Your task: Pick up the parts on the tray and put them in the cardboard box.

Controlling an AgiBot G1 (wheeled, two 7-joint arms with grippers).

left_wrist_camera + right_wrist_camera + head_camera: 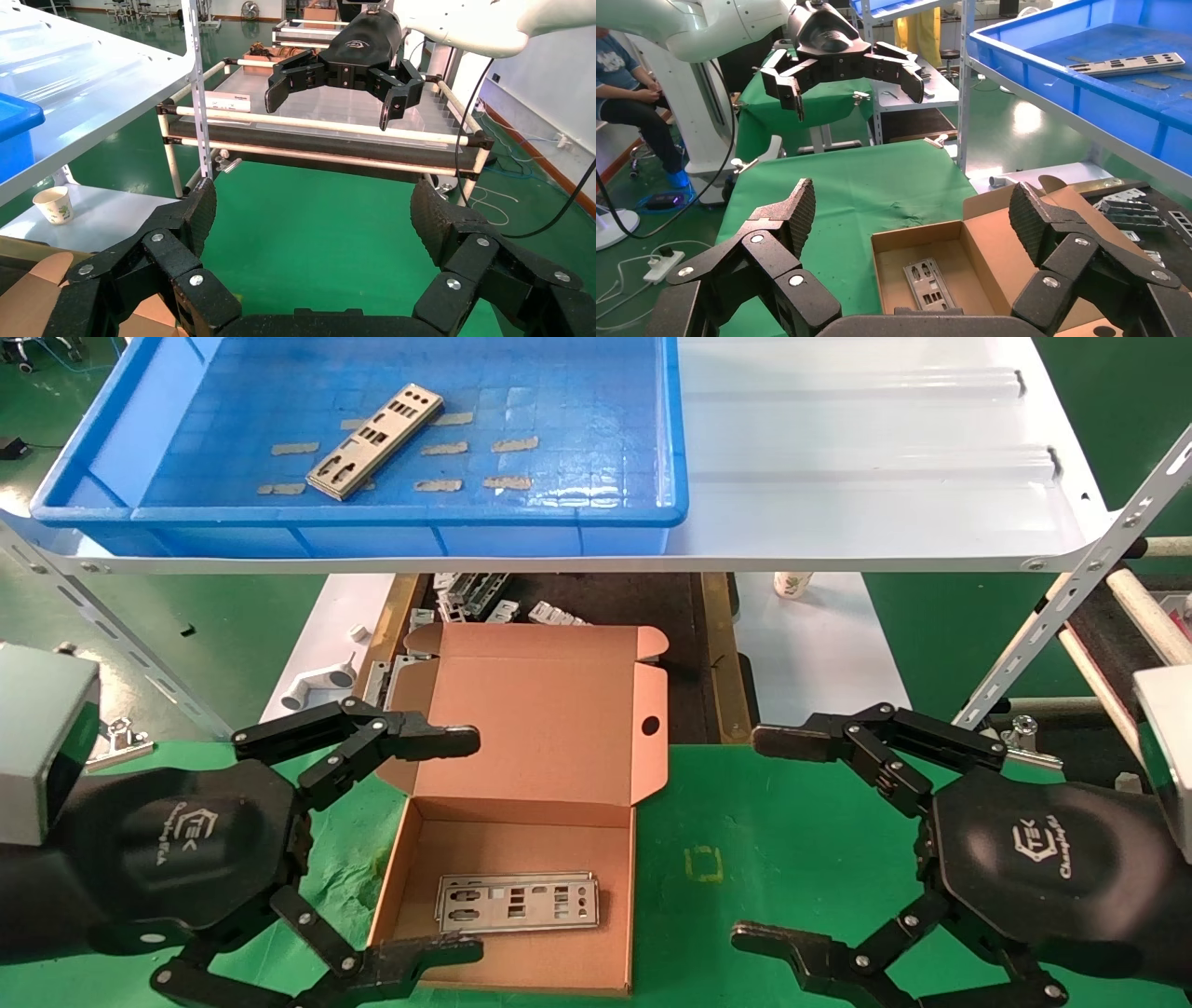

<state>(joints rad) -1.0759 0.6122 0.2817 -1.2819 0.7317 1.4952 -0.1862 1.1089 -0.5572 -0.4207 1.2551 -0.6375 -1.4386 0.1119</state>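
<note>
One part [376, 440] is seen lying diagonally on the floor of the tray [168, 426] at about 11 o'clock, and what appears to be a small stack of parts [518, 903] lies flat in the cardboard box [521, 822] at 6 o'clock. The left gripper [456, 840] is held at 8 o'clock, straddling the box's near-left corner with jaws spread and empty, while the right gripper [759, 836] is held at 4 o'clock over the green mat [792, 840], likewise spread and empty.
</note>
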